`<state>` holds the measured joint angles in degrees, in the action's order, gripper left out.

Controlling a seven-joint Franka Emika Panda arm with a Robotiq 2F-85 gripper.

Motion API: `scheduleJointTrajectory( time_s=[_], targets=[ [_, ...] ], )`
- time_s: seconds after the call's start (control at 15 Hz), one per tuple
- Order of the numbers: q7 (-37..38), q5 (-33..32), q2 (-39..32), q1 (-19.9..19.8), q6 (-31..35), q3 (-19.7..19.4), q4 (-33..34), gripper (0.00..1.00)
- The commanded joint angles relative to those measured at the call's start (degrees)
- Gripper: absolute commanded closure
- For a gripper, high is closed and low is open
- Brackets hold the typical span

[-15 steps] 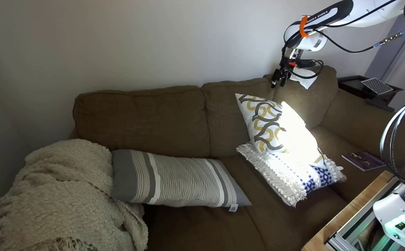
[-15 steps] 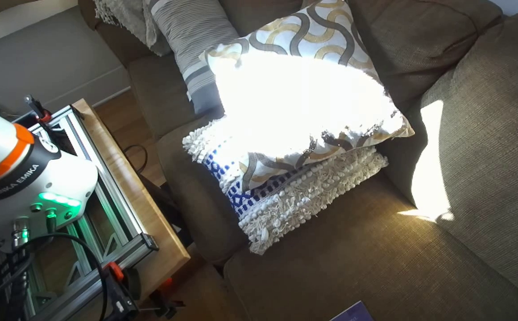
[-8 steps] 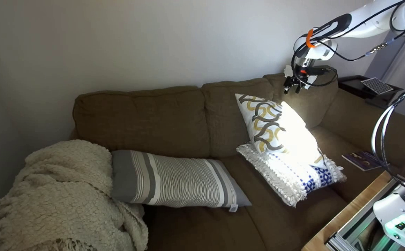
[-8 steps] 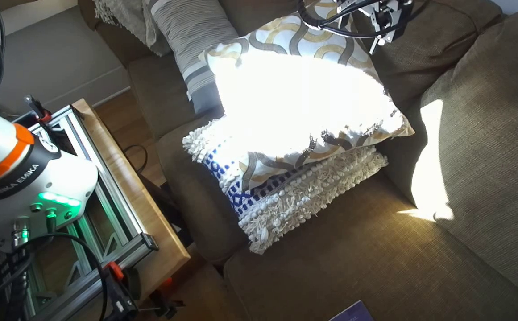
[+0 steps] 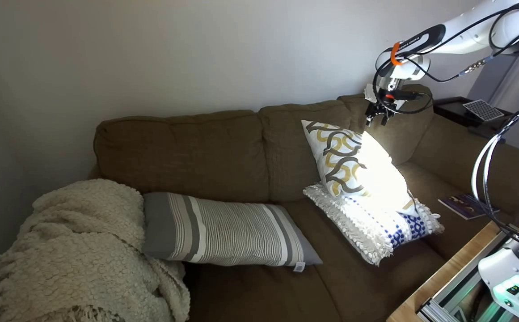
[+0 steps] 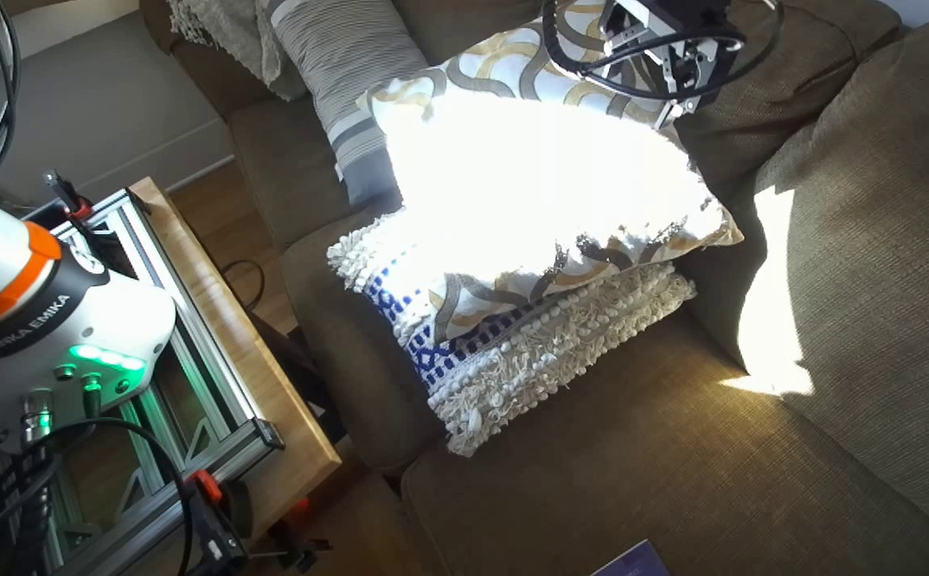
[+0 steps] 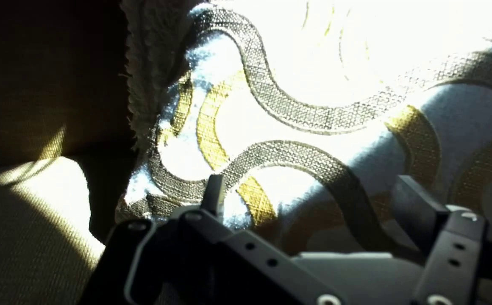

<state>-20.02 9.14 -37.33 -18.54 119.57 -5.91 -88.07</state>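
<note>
Hovering empty and spread apart, gripper (image 7: pixel 315 197) is near the scroll-print pillow (image 5: pixel 357 165), which lies on the fringed pillow (image 5: pixel 375 228) right of the gray striped pillow (image 5: pixel 232 230); approach looks mostly done, no grip yet.

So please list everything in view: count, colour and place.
couch: one, brown, against wall
blanket: one, cream, at couch end
striped pillow: one, grey and white, beside blanket
fringed pillow: one, cream and blue, on couch
wavy-patterned pillow: one, white, grey, gold, on fringed pillow
book: one, purple, on couch
sheet: one, white, on couch back
tray: one, black, beside couch
panel: one, pale, on tray
table: one, tan, beside couch
metal frame: one, silver, on table
clamps: at least two, black and red, on table
robot arm: one, white and black, over couch
gripper: one, black, open, above wavy-patterned pillow
</note>
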Motion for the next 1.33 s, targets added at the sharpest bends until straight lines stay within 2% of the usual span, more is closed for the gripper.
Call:
scheduleJointTrajectory(
  time_s=[0.0, 0.27, 0.87, 1.27],
  targets=[
    [-1.31, 2.40, -8.31, -4.60, -5.81, 1.51, 9.75, 0.00],
    [1.92, 2.79, -14.48, -6.53, -5.94, 1.22, 16.63, 0.00],
    [15.00, 10.87, -24.28, -10.68, -2.68, 1.94, 26.27, 0.00],
    [20.23, 14.94, -31.24, -11.69, 4.84, 4.20, 30.48, 0.00]
  ],
)
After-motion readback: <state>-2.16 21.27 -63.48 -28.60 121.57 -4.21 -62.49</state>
